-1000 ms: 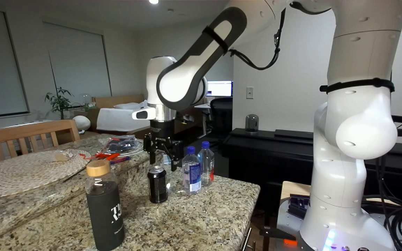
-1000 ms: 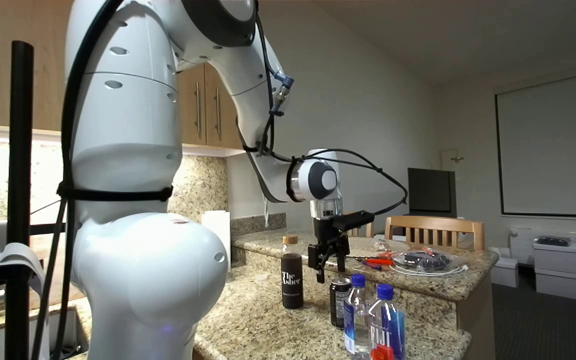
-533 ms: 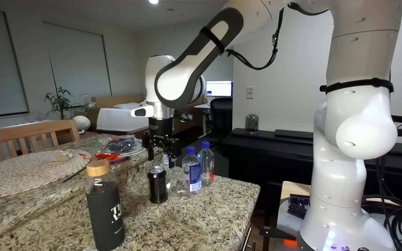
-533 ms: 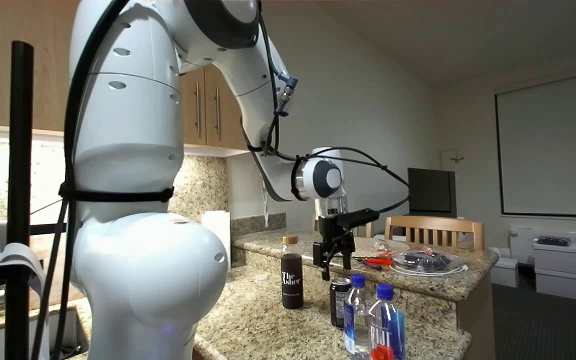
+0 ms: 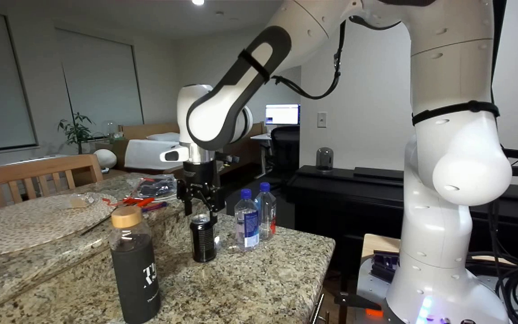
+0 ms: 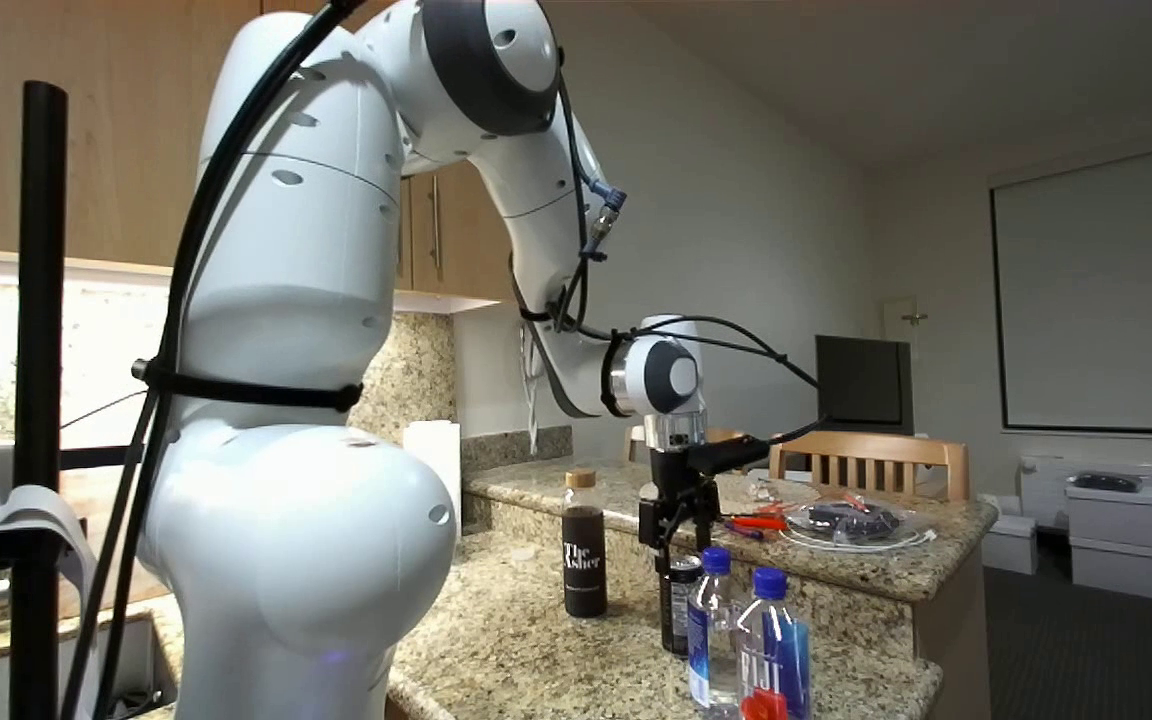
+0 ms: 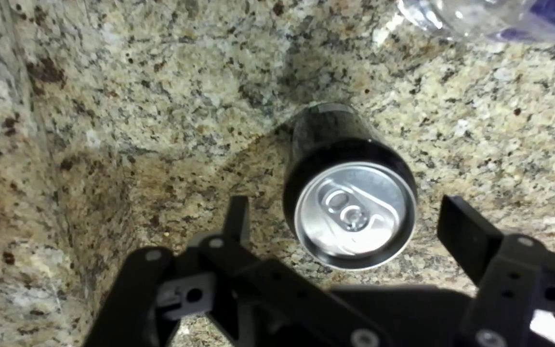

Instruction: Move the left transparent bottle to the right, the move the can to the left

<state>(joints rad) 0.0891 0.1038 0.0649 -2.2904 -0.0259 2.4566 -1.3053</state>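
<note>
Okay, in an exterior view I see my gripper (image 5: 201, 213) hanging at the top of the can (image 5: 203, 243), upright on the counter (image 5: 263, 288), two clear bottles (image 5: 246, 227) near it. In an exterior view, the tall dark bottle (image 6: 584, 550) stands apart from them. On my wrist view, the fingers (image 7: 468, 241) are spread, the can between them, a gap showing either side.

Things set upright on speckled table (image 5: 250, 288)

The can (image 5: 203, 240) is placed between a dark bottle (image 5: 136, 274) and the left transparent bottle (image 5: 247, 225); beside the latter the right transparent bottle (image 5: 267, 212) is set, whether touching cannot be told.
</note>
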